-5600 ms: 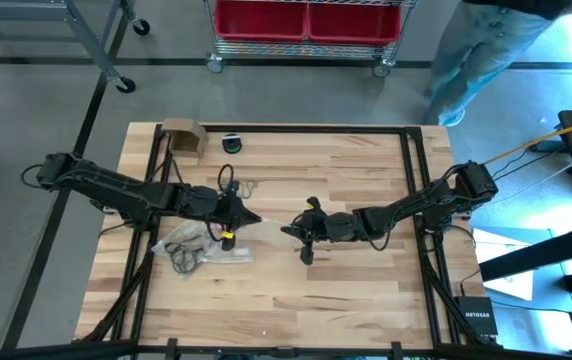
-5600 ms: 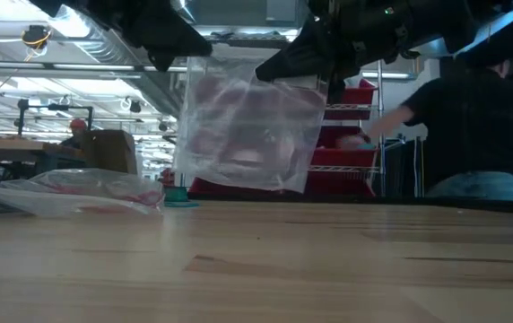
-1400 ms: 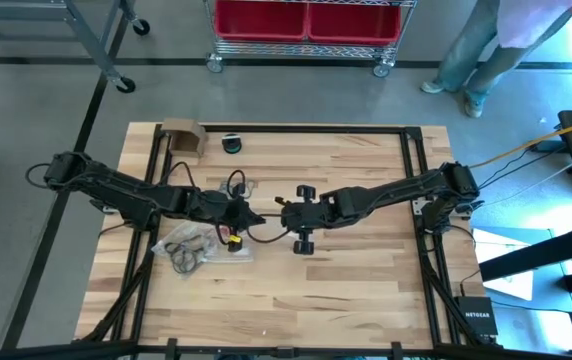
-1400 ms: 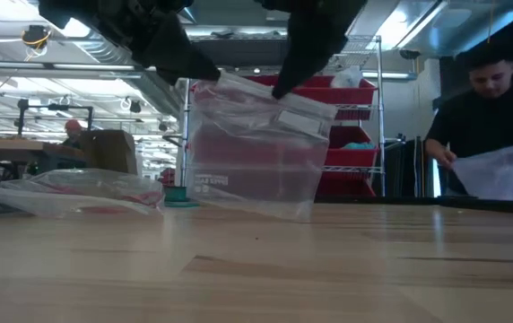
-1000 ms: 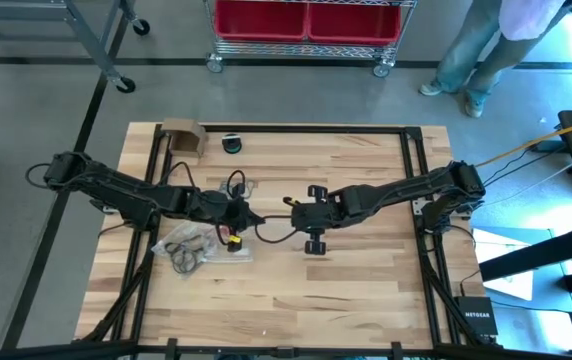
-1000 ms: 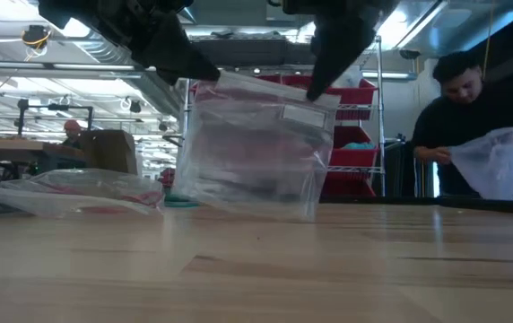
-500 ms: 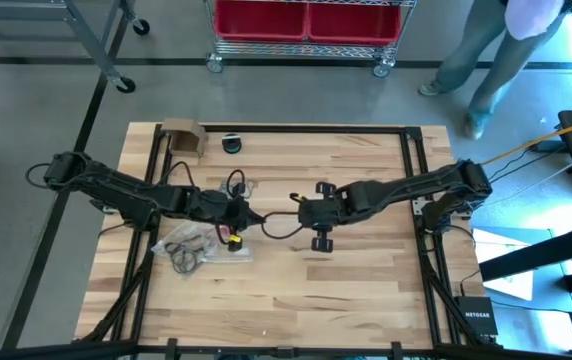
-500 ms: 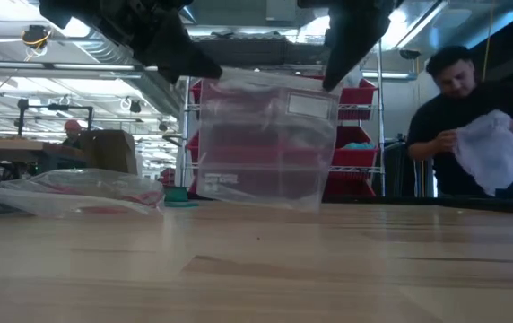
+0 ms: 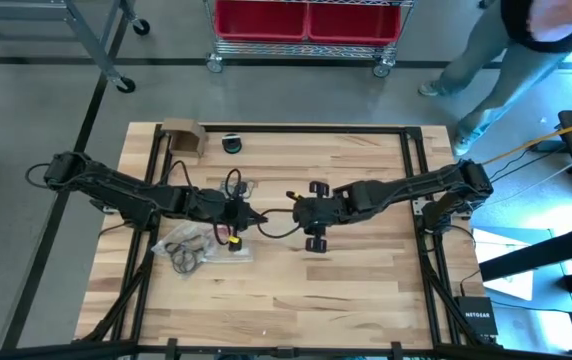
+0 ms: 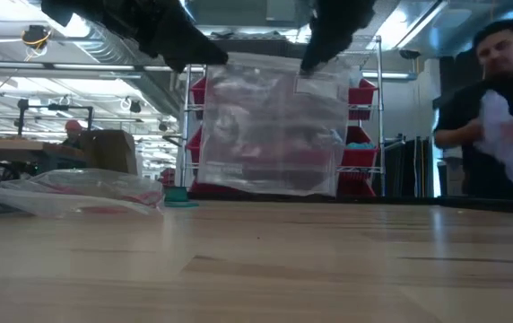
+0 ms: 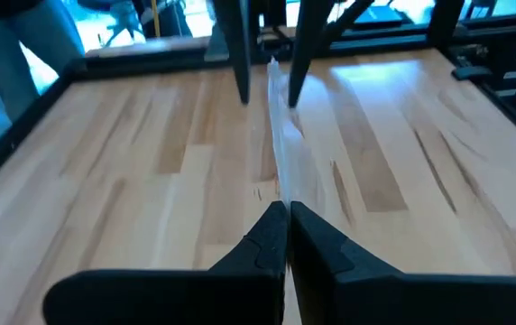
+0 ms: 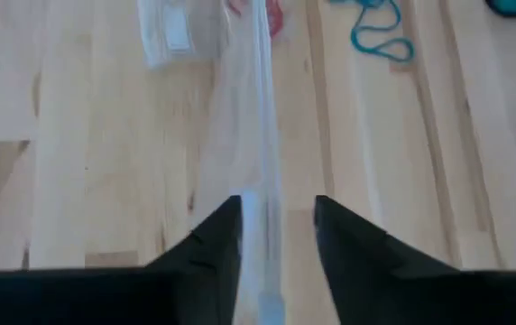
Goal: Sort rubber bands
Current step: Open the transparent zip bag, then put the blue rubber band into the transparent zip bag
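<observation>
L gripper is pinched tight on one top corner of a clear zip bag, fingertips meeting on the film in its own wrist view. R gripper sits at the bag's other top corner w/ fingers parted and the bag's edge running between them; can't tell if they are touching it. The bag hangs upright between the two, mid-table, its bottom edge close to or on the wood.

Rubber bands: black ones lie in a heap at the left, near side, beside or under another flat clear bag. A teal loop lies on the wood beyond the R gripper, w/ a bit of red near it. Whether any are inside the hanging bag, can't say.

Handling, as a guess: bands are v. light, floppy, stretchy, prob. tangle and cling to each other. Pinch a single strand at the edge of a heap, not the middle, or several come up together. Bag film is thin and slippery, so take it at the stiffer zip rim.

Pose: both arms stretch low toward table centre from opposite sides, wrists facing each other, grippers near apart w/ the bag's mouth spanning them. A person stands beyond the table's far right, handling something white.
</observation>
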{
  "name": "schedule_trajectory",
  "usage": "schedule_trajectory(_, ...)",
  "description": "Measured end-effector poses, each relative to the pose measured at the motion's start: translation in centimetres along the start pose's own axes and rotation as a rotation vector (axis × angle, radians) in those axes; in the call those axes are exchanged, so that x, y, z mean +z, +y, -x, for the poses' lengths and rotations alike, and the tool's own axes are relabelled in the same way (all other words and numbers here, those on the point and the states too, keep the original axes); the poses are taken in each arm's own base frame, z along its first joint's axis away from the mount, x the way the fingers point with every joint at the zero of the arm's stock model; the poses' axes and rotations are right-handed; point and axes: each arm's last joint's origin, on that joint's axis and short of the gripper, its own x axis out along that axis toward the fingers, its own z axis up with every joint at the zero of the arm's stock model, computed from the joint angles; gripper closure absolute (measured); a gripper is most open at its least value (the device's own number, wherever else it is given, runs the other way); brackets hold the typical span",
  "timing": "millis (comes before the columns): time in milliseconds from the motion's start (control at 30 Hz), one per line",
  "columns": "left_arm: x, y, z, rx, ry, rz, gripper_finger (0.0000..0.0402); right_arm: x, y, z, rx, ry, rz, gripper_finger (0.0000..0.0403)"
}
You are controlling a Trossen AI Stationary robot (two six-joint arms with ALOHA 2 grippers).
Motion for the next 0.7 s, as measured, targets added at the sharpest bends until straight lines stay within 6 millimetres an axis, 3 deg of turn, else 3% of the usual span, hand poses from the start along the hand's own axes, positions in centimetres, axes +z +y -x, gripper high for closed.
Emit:
schedule_trajectory(167,0.0,0.4,-0.1,0.014,0.0,-0.008,0.0401,1.5,0.1,1.4,0.019,-0.089,0.063,0.0229)
schedule_trajectory(300,0.0,0.7,-0.1,0.028,0.003,-0.004,0.0401,2.4,0.2,1.6,0.04,-0.171,0.087,0.0215)
schedule_trajectory(700,-0.1,0.7,-0.1,0.026,0.004,-0.007,0.0401,2.6,0.8,-1.7,0.014,-0.124,0.117,0.0221)
